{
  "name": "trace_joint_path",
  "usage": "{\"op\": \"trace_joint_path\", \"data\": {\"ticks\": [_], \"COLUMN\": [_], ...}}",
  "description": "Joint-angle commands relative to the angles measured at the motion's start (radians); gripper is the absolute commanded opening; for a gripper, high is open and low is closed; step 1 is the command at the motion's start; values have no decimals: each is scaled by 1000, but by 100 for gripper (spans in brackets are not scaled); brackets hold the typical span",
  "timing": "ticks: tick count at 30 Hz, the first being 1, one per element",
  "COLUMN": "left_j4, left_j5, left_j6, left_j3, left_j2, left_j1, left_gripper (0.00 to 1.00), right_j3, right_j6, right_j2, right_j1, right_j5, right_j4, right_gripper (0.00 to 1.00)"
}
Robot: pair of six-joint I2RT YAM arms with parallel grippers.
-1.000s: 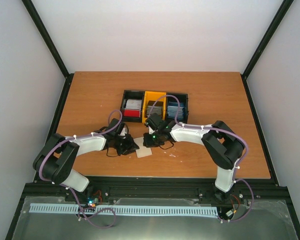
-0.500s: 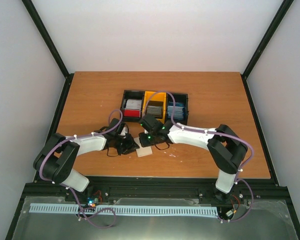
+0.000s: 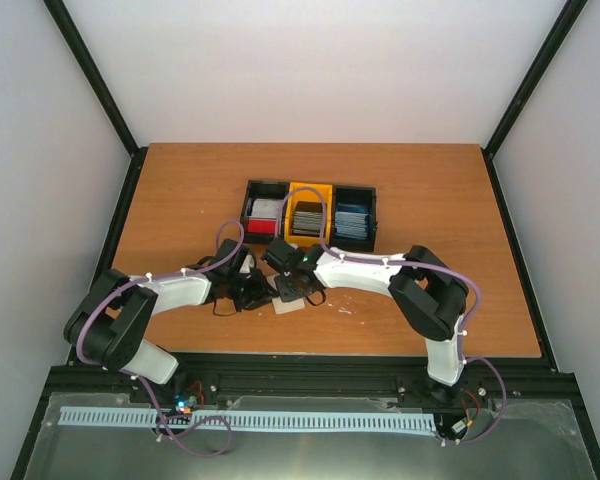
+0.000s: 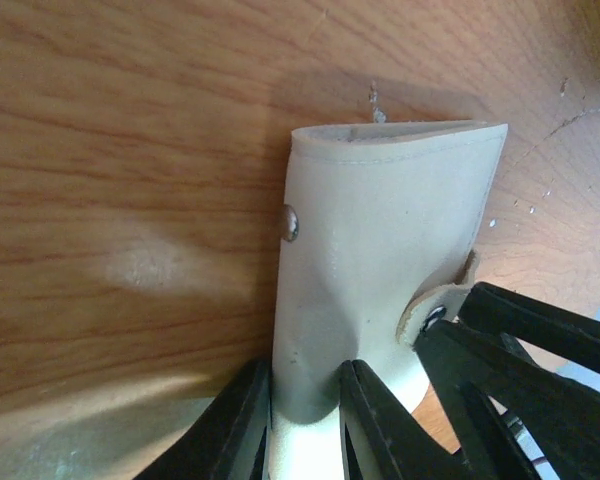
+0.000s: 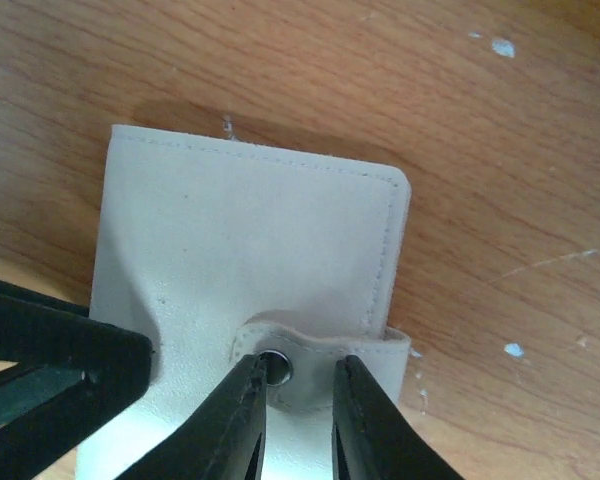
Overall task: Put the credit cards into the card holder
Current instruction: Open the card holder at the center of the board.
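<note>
Wooden tabletop (image 3: pixel 180 180), black-and-yellow tray (image 3: pixel 265 185) with credit cards (image 3: pixel 352 219) inside, beige card holder (image 4: pixel 380 260) on the tabletop nearer the arms, left gripper (image 4: pixel 305 375) jaws squeezing its edge, right gripper (image 5: pixel 300 362) jaws part open over its snap tab (image 5: pixel 375 360), cannot tell if pinching

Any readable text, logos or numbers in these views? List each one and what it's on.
None can be read in any view.
card holder: plain pale surface with a metal snap, no print or logo showing.
credit cards in the bin tray: any print is too small to read from the top view.
</note>
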Motion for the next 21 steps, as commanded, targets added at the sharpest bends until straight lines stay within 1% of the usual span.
{"op": "trace_joint_path", "data": {"ticks": [1, 9, 12, 16, 18, 21], "left_j4": [-157, -149, -145, -140, -135, -126], "left_j5": [-170, -166, -165, -160, -156, -147], "left_j6": [15, 19, 21, 22, 19, 14], "left_j3": [-70, -75, -75, -76, -79, -91], "left_j2": [66, 66, 62, 63, 61, 57], "left_j1": [-5, -3, -3, -3, -3, 1], "left_gripper": [22, 21, 21, 21, 21, 20], "right_j3": [43, 61, 60, 73, 72, 55], "right_j6": [-30, -71, -88, -95, -93, -78], "right_j2": [35, 65, 73, 103, 116, 127], "right_j1": [17, 24, 32, 56, 68, 73], "right_j5": [30, 5, -28, 8, 32, 67], "right_j4": [-17, 13, 26, -2, -14, -21], "right_gripper": [22, 26, 30, 36, 37, 34]}}
